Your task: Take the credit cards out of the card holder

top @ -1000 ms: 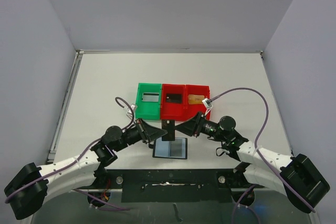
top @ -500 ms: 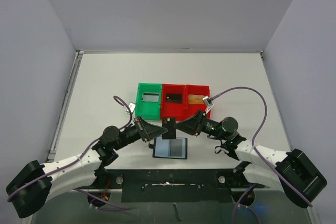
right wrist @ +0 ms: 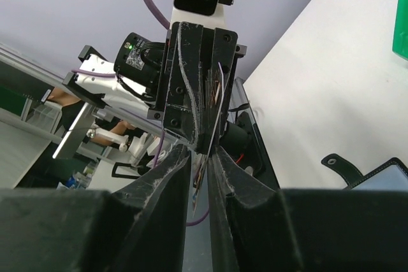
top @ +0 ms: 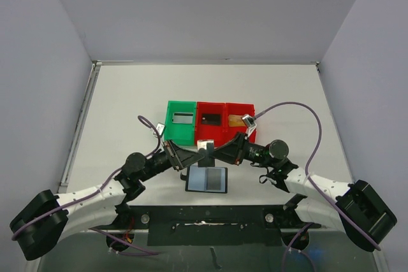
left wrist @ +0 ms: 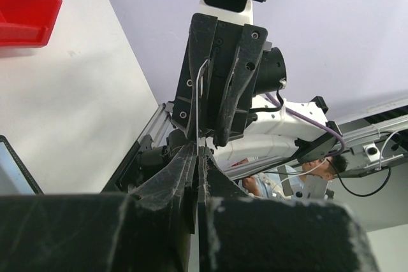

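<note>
**Card Held Between Both Grippers Above the Open Holder**

The table (top: pixel 127 106) carries a row of three bins at mid-depth, placed just beyond where the two grippers meet, which suggests they serve as drop points. The left arm (top: pixel 95 189) and right arm (top: pixel 319 186) reach inward from either side so their wrists meet nose to nose, a posture that suits passing something thin from one to the other.

The green bin (top: pixel 173 133) holds a greyish card (top: pixel 183 117). Of the two red bins (top: pixel 213 136), one holds a black card (top: pixel 210 118) and the other a tan-gold card (top: pixel 237 120).

The card holder (top: pixel 207 179) lies open and flat on the table near the arm bases, its glossy pockets facing up.

Just above the holder's far edge, a dark held card (top: pixel 209 150) stands on edge. The left gripper (left wrist: pixel 196 157) is fully closed and pinches it. The right gripper (right wrist: pixel 203 157) has its jaws set narrowly on either side of the same card; whether they press on it cannot be told.
</note>
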Robot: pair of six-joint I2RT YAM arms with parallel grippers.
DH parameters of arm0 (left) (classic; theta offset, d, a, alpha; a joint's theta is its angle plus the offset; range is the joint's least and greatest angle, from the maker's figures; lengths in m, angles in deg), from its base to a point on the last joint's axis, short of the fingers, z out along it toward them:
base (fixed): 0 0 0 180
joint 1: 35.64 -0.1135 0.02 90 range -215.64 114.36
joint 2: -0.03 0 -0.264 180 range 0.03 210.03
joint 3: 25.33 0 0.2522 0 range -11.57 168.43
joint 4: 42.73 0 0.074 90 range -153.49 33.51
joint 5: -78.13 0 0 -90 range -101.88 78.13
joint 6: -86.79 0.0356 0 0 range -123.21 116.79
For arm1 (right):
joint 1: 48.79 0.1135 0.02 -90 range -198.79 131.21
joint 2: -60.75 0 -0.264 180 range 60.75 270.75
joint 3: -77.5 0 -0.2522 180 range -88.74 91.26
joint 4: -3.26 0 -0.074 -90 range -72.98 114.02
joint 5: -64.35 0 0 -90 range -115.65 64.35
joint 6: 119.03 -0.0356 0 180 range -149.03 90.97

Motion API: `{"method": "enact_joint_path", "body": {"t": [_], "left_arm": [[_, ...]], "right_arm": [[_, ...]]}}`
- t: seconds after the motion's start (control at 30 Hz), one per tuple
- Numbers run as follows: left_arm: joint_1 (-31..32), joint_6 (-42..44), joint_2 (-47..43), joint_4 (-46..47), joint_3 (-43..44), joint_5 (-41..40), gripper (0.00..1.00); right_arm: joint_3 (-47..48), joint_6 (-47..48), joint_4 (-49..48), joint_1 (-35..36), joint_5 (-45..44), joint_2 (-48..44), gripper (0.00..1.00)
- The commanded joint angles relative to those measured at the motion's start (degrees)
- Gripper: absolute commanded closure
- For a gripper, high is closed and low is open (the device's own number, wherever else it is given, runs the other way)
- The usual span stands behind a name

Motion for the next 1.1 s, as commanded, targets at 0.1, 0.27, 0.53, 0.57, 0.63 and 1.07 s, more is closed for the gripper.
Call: {"method": "enact_joint_path", "body": {"t": [0.1, 0.27, 0.53, 0.57, 0.63, 1.07], "left_arm": [[-0.4, -0.4, 1.0, 6.3, 0.6, -0.9, 1.0], [-0.4, -1.3, 1.4, 8.0, 0.1, -1.1, 1.0], [-0.5, -0.5, 2.1, 6.3, 2.3, 0.1, 1.0], [-0.6, -0.4, 2.1, 5.7, 2.5, 0.4, 1.0], [-0.6, -0.4, 2.0, 5.9, 2.2, 0.8, 1.0], [-0.8, 4.1, -8.7, -16.4, 3.2, -4.7, 0.44]], "right_arm": [[3.4, 0.2, -0.3, 0.3, 1.0, -0.7, 0.83], [5.1, 0.6, 1.5, 0.3, 0.7, -0.2, 0.83], [6.4, -2.6, 1.5, 0.9, 1.0, 2.8, 0.97], [5.7, -2.7, 2.1, 0.8, 0.3, 2.1, 0.99], [5.2, -2.9, 2.0, 0.9, -0.2, 1.4, 1.0], [7.4, 9.0, 24.0, -0.5, -8.3, -7.8, 1.0]]}}
